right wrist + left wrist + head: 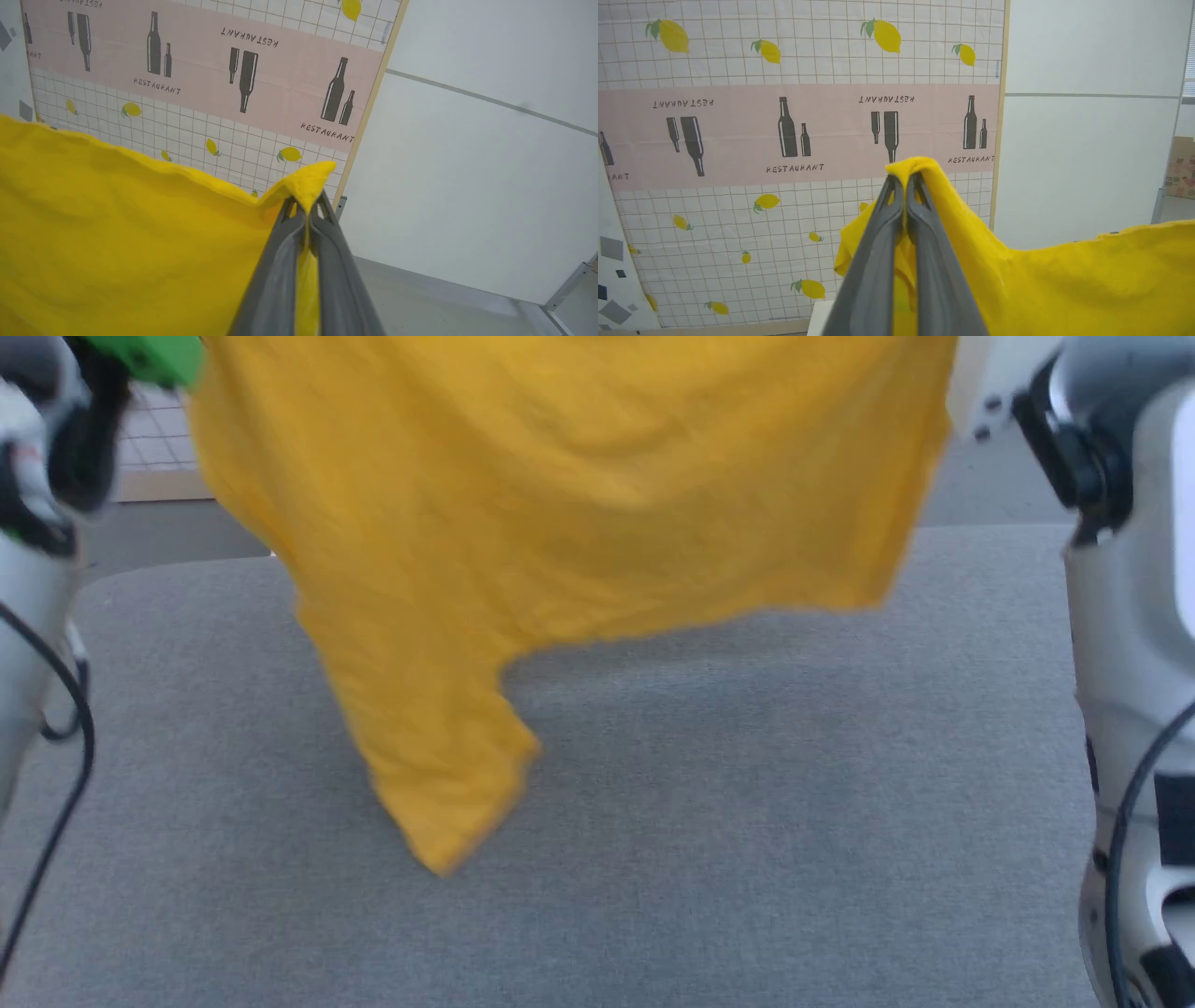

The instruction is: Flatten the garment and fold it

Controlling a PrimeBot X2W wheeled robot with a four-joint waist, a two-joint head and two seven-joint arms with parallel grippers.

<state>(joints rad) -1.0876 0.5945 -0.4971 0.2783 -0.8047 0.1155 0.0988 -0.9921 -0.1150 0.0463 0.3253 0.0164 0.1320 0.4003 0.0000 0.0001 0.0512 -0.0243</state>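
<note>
Yellow garment is hanging spread above grey table, one flap drooping lowest on L side. L gripper is pinching a top corner, fingers clamped on cloth. R gripper is doing likewise on opp. corner.

You get soft, even light. In the head view the garment is motion-blurred at its 7 o'clock hem, with a faint shadow on the table. Both wrist views look sharp.
</note>
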